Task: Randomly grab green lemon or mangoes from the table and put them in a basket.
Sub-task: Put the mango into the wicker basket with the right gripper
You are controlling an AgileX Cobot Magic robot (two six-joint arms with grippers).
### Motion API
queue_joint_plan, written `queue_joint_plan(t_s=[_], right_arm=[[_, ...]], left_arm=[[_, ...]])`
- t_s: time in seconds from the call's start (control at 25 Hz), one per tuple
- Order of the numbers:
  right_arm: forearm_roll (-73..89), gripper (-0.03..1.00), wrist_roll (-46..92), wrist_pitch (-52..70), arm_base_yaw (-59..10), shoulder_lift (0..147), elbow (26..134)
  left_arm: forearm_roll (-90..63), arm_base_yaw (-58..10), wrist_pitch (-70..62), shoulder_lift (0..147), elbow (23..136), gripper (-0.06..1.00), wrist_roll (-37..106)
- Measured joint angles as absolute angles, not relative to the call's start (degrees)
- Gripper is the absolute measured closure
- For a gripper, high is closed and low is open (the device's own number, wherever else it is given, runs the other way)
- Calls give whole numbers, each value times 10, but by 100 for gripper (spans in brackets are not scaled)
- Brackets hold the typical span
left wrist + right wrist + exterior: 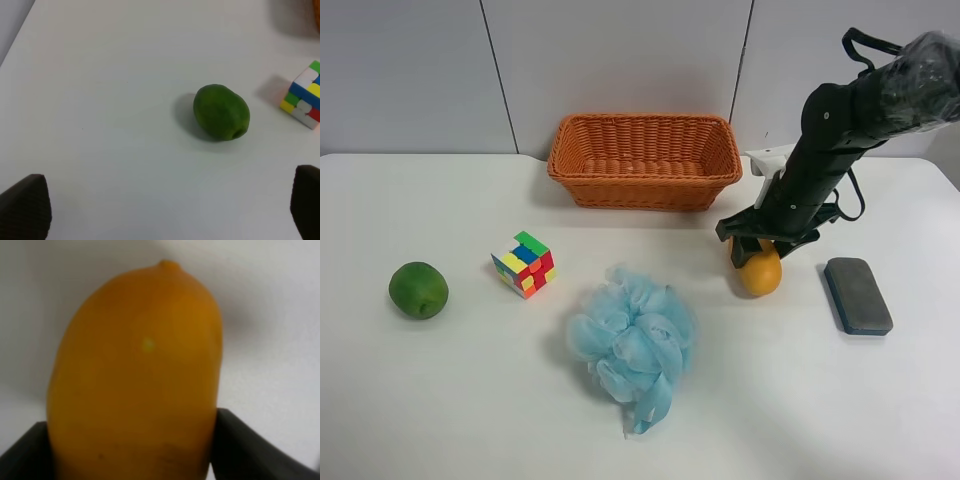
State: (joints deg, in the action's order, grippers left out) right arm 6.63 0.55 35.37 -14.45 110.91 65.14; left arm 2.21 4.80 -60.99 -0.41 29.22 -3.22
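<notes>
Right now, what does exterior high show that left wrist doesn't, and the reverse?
Only exterior high: the whole basket (left wrist catches just an orange sliver at its frame edge), the mango with the right pincer down over it, a blue mesh pouf, a grey block. Only left wrist: the left pincer, dark tips spread wide, nothing between them. Both: the green lemon lying on the table, with the colourful cube beside it, not touching.

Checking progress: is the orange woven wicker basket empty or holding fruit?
Empty: the orange woven wicker basket shows only bare weave inside; round green lemon and oval orange-yellow mango are outside.
</notes>
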Motion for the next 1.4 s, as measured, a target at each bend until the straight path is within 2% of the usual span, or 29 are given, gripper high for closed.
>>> queue_joint_plan(t_s=[0.32,0.64,0.92,1.28,1.4], right_arm=[[109,35,5,407,-151,1025,661],[100,35,5,434,-151,933,756],[81,35,5,222,-151,988,770],[80,35,10,-45,-182,1143,770],[80,35,16,-93,-192,1180,770]], left_arm=[[22,48,-610,-4,292,0,-32],[22,48,-610,-4,292,0,-32],[22,48,-610,-4,292,0,-32],[22,48,-610,-4,292,0,-32],[22,48,-610,-4,292,0,-32]])
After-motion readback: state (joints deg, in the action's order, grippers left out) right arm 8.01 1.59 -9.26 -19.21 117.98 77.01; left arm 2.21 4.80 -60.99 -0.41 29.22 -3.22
